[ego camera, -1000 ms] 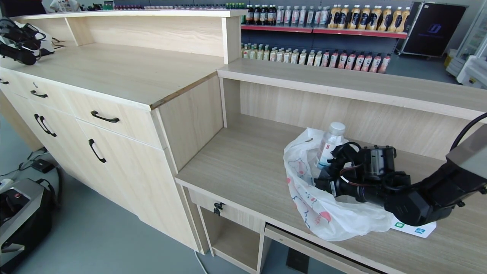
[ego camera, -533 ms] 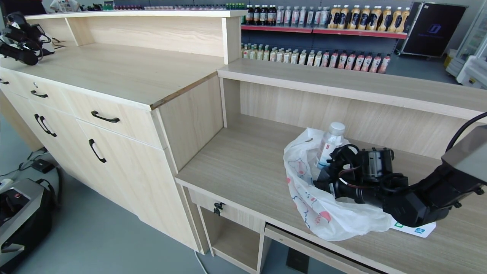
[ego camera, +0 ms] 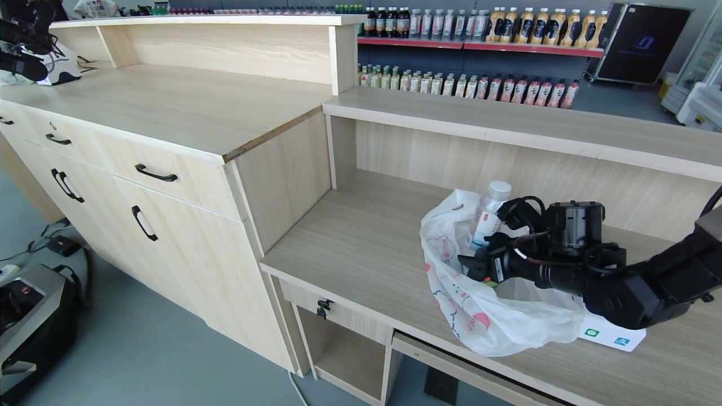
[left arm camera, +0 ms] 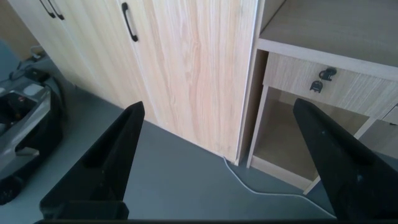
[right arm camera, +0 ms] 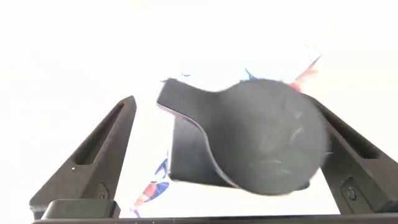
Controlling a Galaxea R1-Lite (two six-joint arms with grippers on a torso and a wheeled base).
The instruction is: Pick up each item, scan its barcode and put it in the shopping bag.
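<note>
Right gripper [ego camera: 471, 266] is at the mouth of the shopping bag [ego camera: 496, 321], pointing into it from the bag's right side. On the right wrist cam I see its fingers spread wide, with a dark rounded object [right arm camera: 261, 137] between them. The object overlaps one finger and there's a gap to the other. I can't tell what it is, or whether it's actually touching a finger.

The bottle [ego camera: 489, 214] stands upright inside the bag at the back, with its white cap poking above the rim. It sits just behind the right gripper.

The bag itself is on the lower counter [ego camera: 361, 242], slumped open. A white box-shaped scanner stands at the bag's right edge.

Left gripper [left arm camera: 216, 106] is well away from the bag and above the lower counter's level. It is wide open with nothing between the fingers, over grey floor, facing the keyed drawer [left arm camera: 323, 81] that sits under the counter to the bag's left.
</note>
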